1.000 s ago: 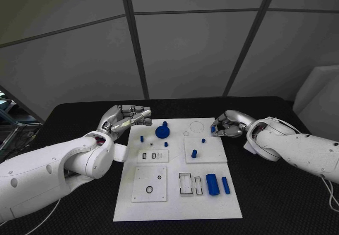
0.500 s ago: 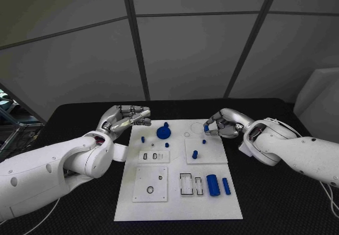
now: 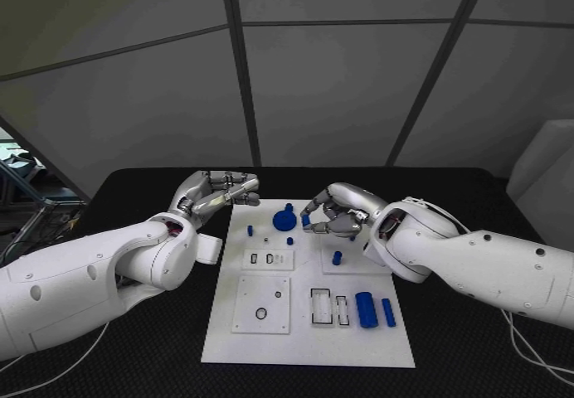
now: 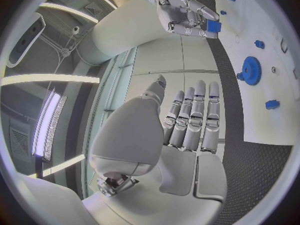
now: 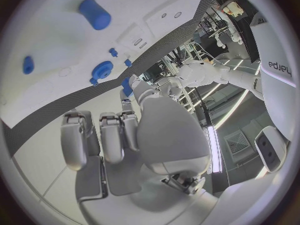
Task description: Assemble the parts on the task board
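Above the task board [image 3: 308, 332], right hand [image 3: 338, 212] pinching small blue part [image 3: 306, 220], fingers [image 3: 323, 224] curled

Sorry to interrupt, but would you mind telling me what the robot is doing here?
It is assembling small blue parts on the white task board. The right hand pinches a small blue piece above the board's far end, near the blue gear. The left hand hovers empty, fingers straight, beside the board. Two blue cylinders lie unplaced.

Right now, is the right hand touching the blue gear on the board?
Apart. The left wrist view shows the right hand, pinching a small blue part, raised clear of the blue gear.
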You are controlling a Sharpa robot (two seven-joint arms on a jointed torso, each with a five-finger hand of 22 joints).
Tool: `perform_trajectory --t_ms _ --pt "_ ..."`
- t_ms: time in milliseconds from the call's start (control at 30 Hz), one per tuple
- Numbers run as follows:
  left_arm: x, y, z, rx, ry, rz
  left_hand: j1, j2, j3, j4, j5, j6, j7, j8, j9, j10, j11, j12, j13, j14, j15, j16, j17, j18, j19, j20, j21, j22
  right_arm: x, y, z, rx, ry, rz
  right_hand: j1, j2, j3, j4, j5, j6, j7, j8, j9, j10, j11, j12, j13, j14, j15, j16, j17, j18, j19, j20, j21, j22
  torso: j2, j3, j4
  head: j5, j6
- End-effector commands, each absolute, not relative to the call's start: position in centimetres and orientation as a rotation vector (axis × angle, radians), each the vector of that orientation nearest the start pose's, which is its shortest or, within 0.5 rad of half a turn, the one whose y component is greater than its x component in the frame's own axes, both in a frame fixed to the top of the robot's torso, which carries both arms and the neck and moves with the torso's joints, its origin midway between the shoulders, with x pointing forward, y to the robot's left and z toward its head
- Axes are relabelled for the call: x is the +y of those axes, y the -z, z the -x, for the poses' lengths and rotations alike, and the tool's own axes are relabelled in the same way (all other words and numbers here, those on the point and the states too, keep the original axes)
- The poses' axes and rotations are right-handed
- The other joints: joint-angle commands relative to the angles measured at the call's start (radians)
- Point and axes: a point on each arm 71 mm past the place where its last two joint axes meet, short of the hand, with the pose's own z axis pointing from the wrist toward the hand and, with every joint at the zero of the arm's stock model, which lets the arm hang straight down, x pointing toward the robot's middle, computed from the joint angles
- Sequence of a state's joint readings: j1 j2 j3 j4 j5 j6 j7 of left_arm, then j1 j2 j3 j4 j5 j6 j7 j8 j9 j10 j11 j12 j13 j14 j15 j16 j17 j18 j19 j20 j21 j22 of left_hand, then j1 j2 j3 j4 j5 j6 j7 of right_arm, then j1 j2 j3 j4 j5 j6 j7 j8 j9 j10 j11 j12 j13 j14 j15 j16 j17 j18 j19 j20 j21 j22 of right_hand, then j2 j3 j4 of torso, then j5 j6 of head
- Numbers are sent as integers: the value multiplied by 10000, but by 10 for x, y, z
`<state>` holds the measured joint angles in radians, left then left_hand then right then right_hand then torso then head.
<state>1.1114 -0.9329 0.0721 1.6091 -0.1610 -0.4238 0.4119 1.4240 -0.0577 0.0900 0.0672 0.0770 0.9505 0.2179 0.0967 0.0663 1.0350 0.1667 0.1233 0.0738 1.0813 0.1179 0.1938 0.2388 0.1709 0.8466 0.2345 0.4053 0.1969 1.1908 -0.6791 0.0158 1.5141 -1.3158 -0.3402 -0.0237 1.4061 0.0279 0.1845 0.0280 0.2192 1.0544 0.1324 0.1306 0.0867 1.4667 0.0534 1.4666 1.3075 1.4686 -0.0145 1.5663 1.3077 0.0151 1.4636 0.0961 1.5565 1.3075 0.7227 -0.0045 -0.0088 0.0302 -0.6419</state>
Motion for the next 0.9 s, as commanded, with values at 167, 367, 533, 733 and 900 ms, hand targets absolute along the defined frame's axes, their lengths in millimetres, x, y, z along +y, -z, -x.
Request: perform_trajectory --t_ms 167,367,533,733,900 --pt "234 167 -478 13176 14659 10077 10 135 3 -59 56 -5 52 -55 -5 -53 29 -37 -12 14 31 -40 16 106 -47 -12 33 17 -83 176 -476 16259 -8640 2167 -63 -7 104 24 66 91 -46 46 52 261 -75 35 1627 1022 -72 45 2631 -104 947 -71 43 2443 -46 -17 -3 182 -128" --pt "234 168 -480 13172 14627 10179 10 135 3 -59 56 -5 52 -55 -5 -53 29 -37 -12 14 31 -40 16 106 -47 -12 33 17 -67 187 -471 16388 -8365 2742 -67 -14 106 22 67 93 -45 46 52 263 -76 37 1630 1022 -73 45 2631 -103 946 -72 42 2442 -25 -11 14 252 -180" --pt "233 168 -481 13181 14647 10198 13 139 7 -66 55 -1 50 -54 -4 -49 27 -36 -11 15 30 -45 18 106 -48 -12 35 18 -60 197 -469 16556 -8063 2940 -77 -23 107 23 70 95 -44 45 53 257 -75 29 1622 1022 -73 45 2631 -103 946 -72 41 2441 -16 -9 26 245 -220" --pt "232 168 -481 13191 14662 10204 16 143 11 -73 55 3 48 -54 -3 -45 26 -36 -11 16 30 -49 21 106 -50 -12 36 18 -56 207 -468 16744 -7833 2972 -93 -34 109 25 74 98 -42 43 54 260 -74 32 1626 1022 -74 45 2631 -103 945 -73 41 2440 -21 3 19 271 -249" --pt "232 169 -482 13199 14666 10207 16 143 11 -73 55 3 48 -54 -3 -45 26 -36 -11 16 30 -49 21 106 -50 -12 36 18 -54 211 -467 16790 -7763 2998 -110 -41 114 30 83 104 -43 44 56 259 -74 31 1626 1022 -74 45 2631 -103 945 -74 41 2439 -18 -2 18 284 -275"
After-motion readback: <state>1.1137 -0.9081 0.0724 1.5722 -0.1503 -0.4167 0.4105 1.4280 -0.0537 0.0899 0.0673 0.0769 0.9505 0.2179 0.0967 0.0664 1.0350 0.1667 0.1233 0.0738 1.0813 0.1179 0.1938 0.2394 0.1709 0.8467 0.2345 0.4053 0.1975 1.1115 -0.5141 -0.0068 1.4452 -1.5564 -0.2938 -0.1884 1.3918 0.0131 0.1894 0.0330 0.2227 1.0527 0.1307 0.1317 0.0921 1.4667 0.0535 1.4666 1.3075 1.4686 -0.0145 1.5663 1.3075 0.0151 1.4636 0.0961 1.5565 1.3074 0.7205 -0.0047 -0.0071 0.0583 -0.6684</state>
